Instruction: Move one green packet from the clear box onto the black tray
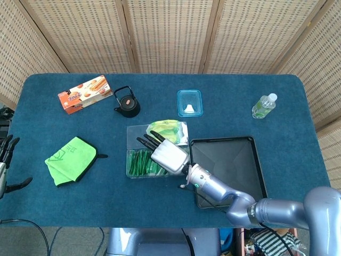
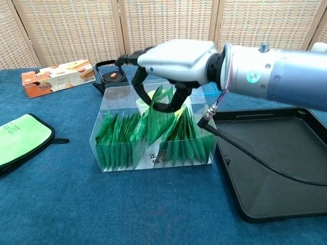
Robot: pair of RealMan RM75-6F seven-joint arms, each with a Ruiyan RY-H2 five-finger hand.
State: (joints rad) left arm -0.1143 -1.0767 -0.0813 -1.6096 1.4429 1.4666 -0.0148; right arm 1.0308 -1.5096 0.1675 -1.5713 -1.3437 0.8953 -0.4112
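The clear box (image 2: 153, 159) stands mid-table, its front half filled with upright green packets (image 2: 116, 143). My right hand (image 2: 176, 57) hovers over the box, and its dark fingers (image 2: 164, 104) pinch a small bunch of green packets (image 2: 159, 120) pulled up above the row, their lower ends still inside the box. In the head view the right hand (image 1: 166, 154) covers the box's right half (image 1: 137, 162). The black tray (image 2: 286, 168) lies bare just right of the box (image 1: 229, 165). My left hand (image 1: 5, 160) stays at the far left edge, fingers apart, holding nothing.
A yellow-green bag (image 1: 168, 128) fills the box's rear half. A black teapot (image 1: 127, 104) and an orange biscuit box (image 1: 84, 93) sit behind on the left. A green cloth (image 1: 71, 160) lies left, a blue-lidded container (image 1: 189, 102) and a water bottle (image 1: 264, 105) further back.
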